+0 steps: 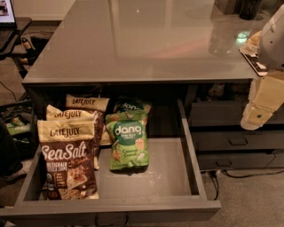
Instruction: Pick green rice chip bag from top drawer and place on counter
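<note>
The green rice chip bag (pixel 128 139) with the white "dang" logo and "Coconut Crunch" text lies face up in the middle of the open top drawer (pixel 165 175). A twin green bag (pixel 132 106) lies behind it, mostly hidden. My gripper (pixel 259 113) hangs at the right edge of the view, beside the counter's front corner. It is above and to the right of the drawer, well apart from the bag, and holds nothing I can see. The glossy grey counter (pixel 133 40) spreads above the drawer.
Three cream-and-brown Late July bags (pixel 66 159) fill the drawer's left side, touching the green bag. Narrower grey drawers with bar handles (pixel 235 142) stand under the gripper. A dark object (pixel 250 9) stands at the counter's far right. A laptop (pixel 6 13) sits at far left.
</note>
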`<act>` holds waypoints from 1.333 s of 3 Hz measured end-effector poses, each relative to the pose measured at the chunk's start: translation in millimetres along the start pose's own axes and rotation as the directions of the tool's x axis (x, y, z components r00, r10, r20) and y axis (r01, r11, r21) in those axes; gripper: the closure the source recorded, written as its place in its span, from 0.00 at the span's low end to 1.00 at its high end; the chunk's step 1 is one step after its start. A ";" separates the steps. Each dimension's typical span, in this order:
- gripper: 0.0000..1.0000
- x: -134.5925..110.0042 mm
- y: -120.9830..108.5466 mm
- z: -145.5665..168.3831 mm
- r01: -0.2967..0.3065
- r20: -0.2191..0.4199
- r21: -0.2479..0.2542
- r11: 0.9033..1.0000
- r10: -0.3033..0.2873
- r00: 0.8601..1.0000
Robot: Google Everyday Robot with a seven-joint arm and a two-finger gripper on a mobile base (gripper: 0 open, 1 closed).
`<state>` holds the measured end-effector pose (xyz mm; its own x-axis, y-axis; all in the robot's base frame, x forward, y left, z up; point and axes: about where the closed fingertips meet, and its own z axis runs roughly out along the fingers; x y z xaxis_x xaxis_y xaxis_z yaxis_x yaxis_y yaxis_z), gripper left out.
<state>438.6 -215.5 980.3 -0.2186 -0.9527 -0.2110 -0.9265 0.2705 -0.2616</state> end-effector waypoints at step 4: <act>0.00 -26.7 38.4 57.0 -0.050 0.012 -0.083 0.995 0.051 0.999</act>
<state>426.3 -171.8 922.3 -0.2620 -0.9359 -0.2354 -0.9366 0.3055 -0.1719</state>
